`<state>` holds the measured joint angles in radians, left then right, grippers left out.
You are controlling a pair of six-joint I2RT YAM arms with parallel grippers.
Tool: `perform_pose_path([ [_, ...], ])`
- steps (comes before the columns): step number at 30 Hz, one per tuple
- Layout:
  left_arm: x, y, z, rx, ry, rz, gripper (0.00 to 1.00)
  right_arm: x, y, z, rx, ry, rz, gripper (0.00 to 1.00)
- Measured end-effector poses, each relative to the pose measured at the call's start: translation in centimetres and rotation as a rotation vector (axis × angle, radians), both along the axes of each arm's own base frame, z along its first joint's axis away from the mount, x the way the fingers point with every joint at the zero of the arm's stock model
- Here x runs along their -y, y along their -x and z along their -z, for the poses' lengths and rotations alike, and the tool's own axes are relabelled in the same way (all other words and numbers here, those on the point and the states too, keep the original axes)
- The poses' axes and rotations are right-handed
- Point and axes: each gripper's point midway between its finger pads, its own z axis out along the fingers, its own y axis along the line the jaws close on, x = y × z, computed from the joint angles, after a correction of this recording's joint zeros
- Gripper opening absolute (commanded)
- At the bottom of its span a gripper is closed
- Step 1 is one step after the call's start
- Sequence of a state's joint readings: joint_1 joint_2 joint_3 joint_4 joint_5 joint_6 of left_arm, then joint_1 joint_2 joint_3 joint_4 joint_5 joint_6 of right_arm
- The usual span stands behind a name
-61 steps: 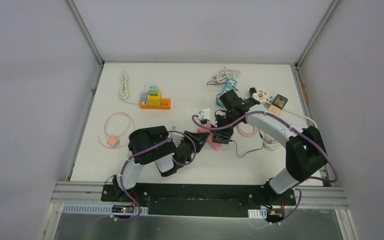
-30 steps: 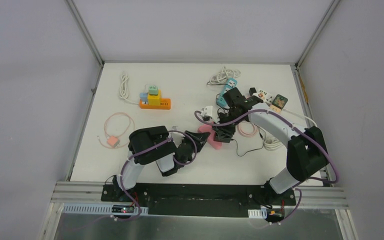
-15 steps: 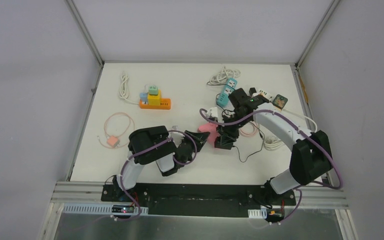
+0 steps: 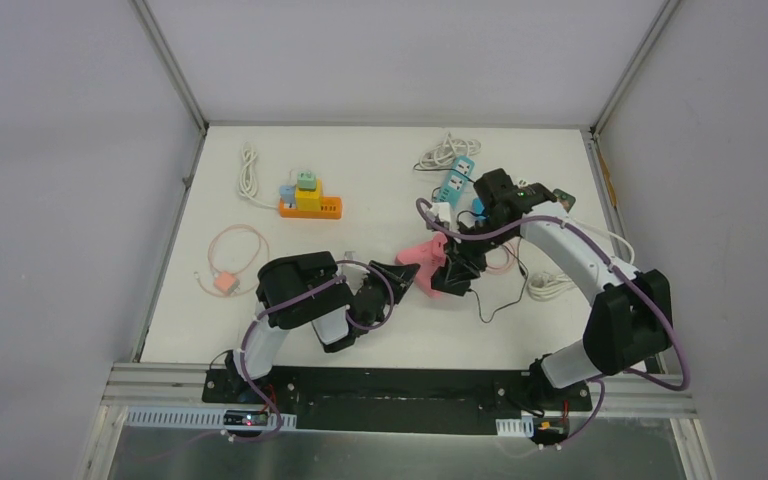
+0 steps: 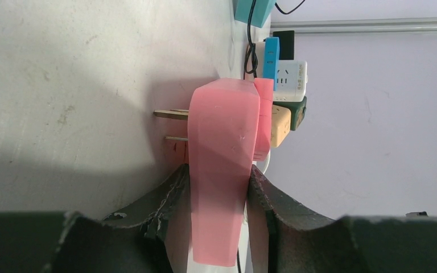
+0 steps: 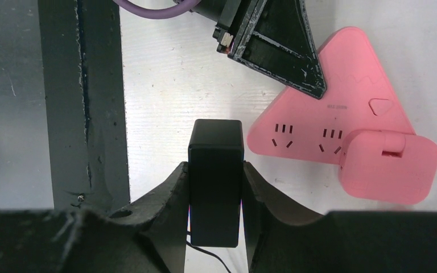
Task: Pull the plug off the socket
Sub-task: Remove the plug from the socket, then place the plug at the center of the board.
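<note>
The pull looks done: left hand (image 5: pixel 219 182) clamps the pink triangular socket (image 5: pixel 223 131), right hand (image 6: pixel 215 170) grips the freed boxy black plug (image 6: pixel 215 142), which next needs laying down.

The left arm is folded, its left gripper (image 4: pixel 407 272) points to 3 o'clock and clamps the pink socket (image 5: pixel 222 131); the right gripper (image 6: pixel 215 172) points to 7 o'clock and clamps the black plug (image 6: pixel 215 139).

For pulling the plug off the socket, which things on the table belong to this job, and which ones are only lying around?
Job: pink socket, held by left fingers; black plug, held by right fingers, already out.
Lying about: orange power strip; teal power strip; coiled white cable; small pink charger.
</note>
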<state>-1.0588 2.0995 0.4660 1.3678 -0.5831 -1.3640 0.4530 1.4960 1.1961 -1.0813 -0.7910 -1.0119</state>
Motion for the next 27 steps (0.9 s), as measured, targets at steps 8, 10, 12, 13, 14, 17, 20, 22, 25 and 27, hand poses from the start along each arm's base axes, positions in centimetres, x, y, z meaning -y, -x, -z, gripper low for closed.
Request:
perform_pose_path([
  [8,-0.1,0.0,0.1,0.022,-0.041,0.008,0.00,0.6,-0.2,-1.9,0.003,-0.057,0.021,0.00],
  [10,-0.1,0.0,0.1,0.024,-0.047,0.009,0.00,0.7,-0.1,-2.1,0.000,-0.063,0.023,0.00],
  [12,-0.2,0.0,0.1,0.028,-0.055,0.010,0.00,0.8,-0.1,-2.1,-0.004,-0.061,0.025,0.00],
  [13,-0.2,0.0,0.1,0.029,-0.058,0.010,0.00,0.9,-0.1,-2.1,-0.006,-0.060,0.028,0.00],
  [14,-0.2,0.0,0.1,0.031,-0.061,0.011,0.00,0.9,-0.1,-2.2,-0.007,-0.059,0.032,0.00],
  [17,-0.2,0.0,0.1,0.034,-0.068,0.012,0.00,1.1,-0.5,-2.8,0.012,-0.066,0.045,0.00],
  [20,-0.2,0.0,0.2,0.040,-0.092,0.016,0.00,1.2,-0.9,-4.0,0.050,-0.080,0.058,0.00],
  [22,-0.2,0.0,0.1,0.045,-0.111,0.019,0.00,1.3,-1.1,-5.1,0.082,-0.089,0.063,0.00],
  [25,-0.2,-0.1,-0.2,0.057,-0.137,0.023,0.00,1.4,-1.2,-6.7,0.114,-0.091,0.065,0.00],
  [27,-0.2,-0.1,-0.3,0.063,-0.152,0.025,0.00,1.5,-1.5,-8.3,0.142,-0.090,0.067,0.00],
])
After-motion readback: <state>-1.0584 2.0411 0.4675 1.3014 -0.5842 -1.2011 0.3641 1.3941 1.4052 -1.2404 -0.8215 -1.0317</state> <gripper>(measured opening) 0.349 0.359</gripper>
